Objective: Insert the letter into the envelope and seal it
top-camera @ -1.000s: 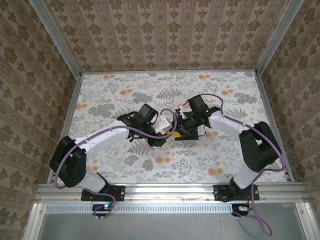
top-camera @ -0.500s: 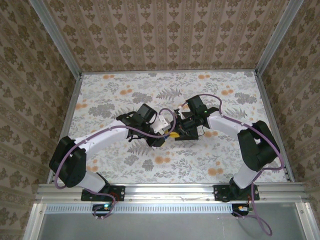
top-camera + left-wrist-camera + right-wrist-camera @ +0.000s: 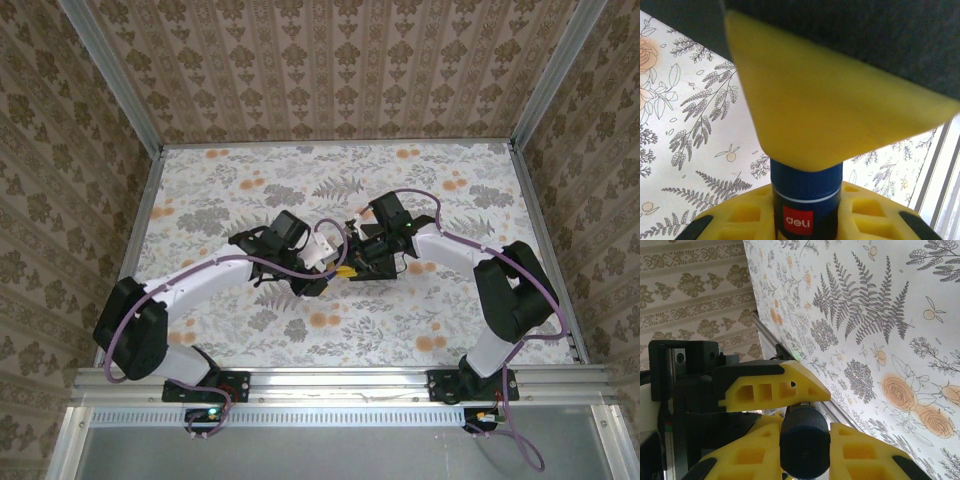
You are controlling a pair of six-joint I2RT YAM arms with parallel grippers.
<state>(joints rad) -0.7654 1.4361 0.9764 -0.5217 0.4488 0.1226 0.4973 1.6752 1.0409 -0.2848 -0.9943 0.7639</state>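
Blue ribbed glue stick (image 3: 806, 197) pinched by L gripper (image 3: 806, 220), R gripper (image 3: 805, 442).

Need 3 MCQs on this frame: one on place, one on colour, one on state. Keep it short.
1. Where do the two grippers meet?
A) mid-table
B) far left corner
C) over the near rail

2. What colour is the glue stick's body?
A) red
B) blue
C) green

3. How do the left jaws stand?
A) wide open, empty
B) shut on the glue stick
C) flat on the table

Answers:
1 A: the left gripper and right gripper meet over the middle of the table.
2 B: the glue stick shows blue in the left wrist view.
3 B: the yellow fingers flank both its sides.
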